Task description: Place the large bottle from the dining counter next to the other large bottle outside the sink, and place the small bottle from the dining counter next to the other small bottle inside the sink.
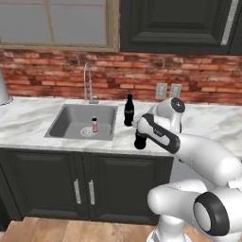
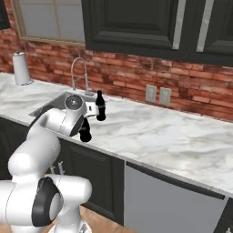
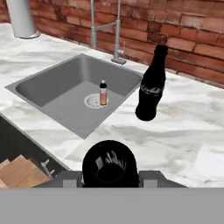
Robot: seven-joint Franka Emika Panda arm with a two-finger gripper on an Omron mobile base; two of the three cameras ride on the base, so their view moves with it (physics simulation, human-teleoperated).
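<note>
Hand (image 3: 109, 175): fingers pinched on the large bottle (image 3: 109, 164), which sits between the two dark fingertips at the bottom of the hand view; seen from above as a round black shape.
Large bottle, base views: a black form (image 1: 140, 140) hangs at the end of the arm, over the front edge of the tabletop (image 1: 212, 123), just right of the sink (image 1: 71, 124); in the right base view it shows as a dark bottle (image 2: 85, 131) below the wrist.
Contact with tabletop: cannot tell whether the held bottle's base touches the marble or hangs just above it.
Other large bottle (image 3: 151, 85): upright on the tabletop outside the sink, just beside the basin's right rim, toward the brick wall; dark body, slim neck, pale lettering at the waist. Also seen at (image 1: 128, 110) and (image 2: 100, 105).
Relation of the two large bottles: the held one lies nearer the front edge, the standing one farther back; near each other, apart, not touching.
Small bottle in sink (image 3: 103, 92): upright on the basin floor, touching or just beside the round drain (image 3: 93, 101); pale cap, orange to pink body. Also at (image 1: 94, 125).
Sink: grey basin set in white marble, arched chrome tap (image 3: 105, 30) behind it.
Other items: pale vessel (image 2: 21, 68) on the tabletop far left of the sink; two wall outlets (image 2: 157, 94) on the brick.
</note>
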